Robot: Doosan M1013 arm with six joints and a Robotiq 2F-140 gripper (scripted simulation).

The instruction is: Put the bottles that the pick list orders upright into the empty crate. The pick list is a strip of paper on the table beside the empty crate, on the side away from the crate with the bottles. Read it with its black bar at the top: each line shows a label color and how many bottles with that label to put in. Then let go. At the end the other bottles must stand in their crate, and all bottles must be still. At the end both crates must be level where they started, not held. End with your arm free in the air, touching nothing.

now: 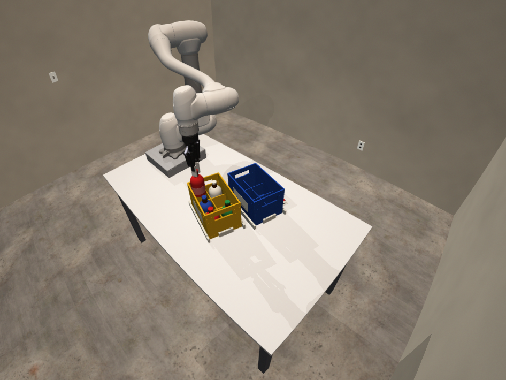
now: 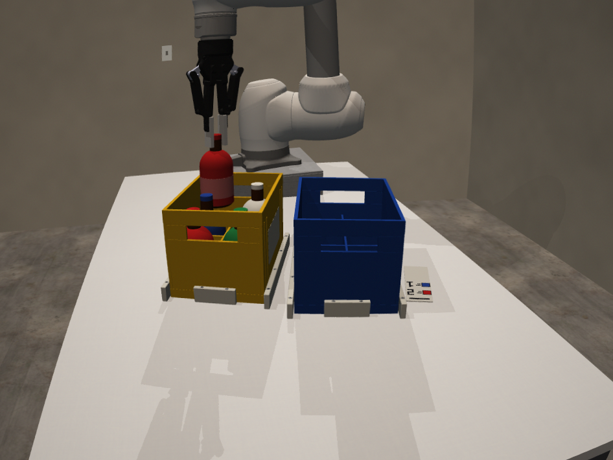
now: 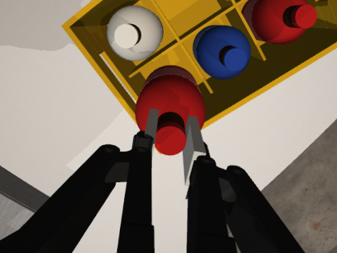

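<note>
My gripper [image 2: 216, 129] is shut on the neck of a red bottle [image 2: 216, 176] and holds it upright, its lower part still inside the back left cell of the yellow crate [image 2: 222, 237]. In the wrist view the fingers clamp the red cap, with the bottle body [image 3: 170, 106] below. The blue crate [image 2: 347, 243] to the right is empty. The pick list [image 2: 418, 290] lies right of it, showing a blue and a red mark.
The arm's base [image 2: 277, 163] stands on the table behind the crates. Grey stops [image 2: 214, 295] hold both crates at their feet. The yellow crate has dividers between cells [image 3: 190, 43].
</note>
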